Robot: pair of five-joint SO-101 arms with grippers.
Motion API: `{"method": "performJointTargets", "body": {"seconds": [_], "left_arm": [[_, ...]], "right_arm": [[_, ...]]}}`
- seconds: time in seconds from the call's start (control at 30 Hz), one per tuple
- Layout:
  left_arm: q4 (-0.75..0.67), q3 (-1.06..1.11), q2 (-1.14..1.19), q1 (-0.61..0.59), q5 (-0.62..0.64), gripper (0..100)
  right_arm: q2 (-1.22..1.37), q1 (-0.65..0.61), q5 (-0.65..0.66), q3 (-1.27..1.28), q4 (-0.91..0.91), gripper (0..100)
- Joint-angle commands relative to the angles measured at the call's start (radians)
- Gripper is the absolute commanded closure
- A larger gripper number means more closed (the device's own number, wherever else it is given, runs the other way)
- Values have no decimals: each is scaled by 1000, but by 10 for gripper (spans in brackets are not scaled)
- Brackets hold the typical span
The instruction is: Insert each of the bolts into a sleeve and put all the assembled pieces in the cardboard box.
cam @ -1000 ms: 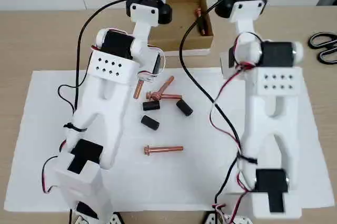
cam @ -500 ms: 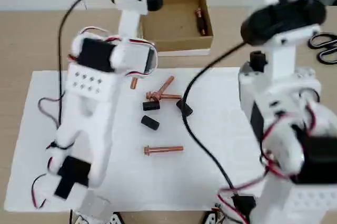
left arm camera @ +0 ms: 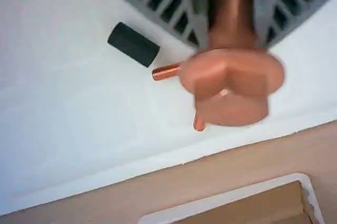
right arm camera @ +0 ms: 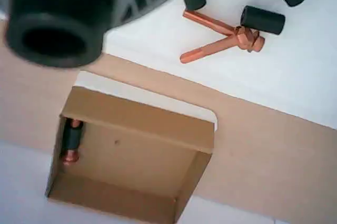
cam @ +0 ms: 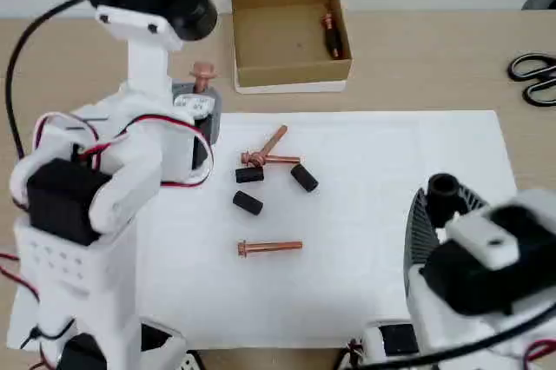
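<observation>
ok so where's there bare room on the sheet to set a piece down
The sheet is bare on its right part, between the three loose sleeves and the right arm, and along the near strip below the single bolt. The box floor is bare left of the assembled piece. Crowded: the crossed bolts and sleeves mid-sheet.

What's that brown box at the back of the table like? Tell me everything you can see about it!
The cardboard box is brown, squarish and shallow, with an open top. It sits flat on the wooden table, just beyond the white sheet and not touching it; something white peeks out under its near edge. Inside, one sleeved bolt, copper with a black middle, lies along a wall.
</observation>
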Motion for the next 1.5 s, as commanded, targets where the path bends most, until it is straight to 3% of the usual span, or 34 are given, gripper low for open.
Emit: {"method": "performJointTargets", "body": {"seconds": [0.0, 0.27, 0.63, 0.9, 1.2, 1.47], "left_arm": [[12, 58, -87, 2, 6, 994], [11, 199, -172, -3, 6, 994], [15, 206, -187, -3, 68, 993], [3, 206, -264, 11, 170, 994], [-164, 206, -330, 117, 221, 994], [-272, 209, -328, 281, 226, 994]], "right_arm": [[-88, -8, -2, 157, -35, 992], [-272, -10, 29, 505, -71, 992], [-613, -13, 23, 741, -240, 992], [-608, -10, 23, 764, -280, 992], [-604, -13, 5, 772, -473, 992], [-607, -18, -84, 957, -664, 992]]}}
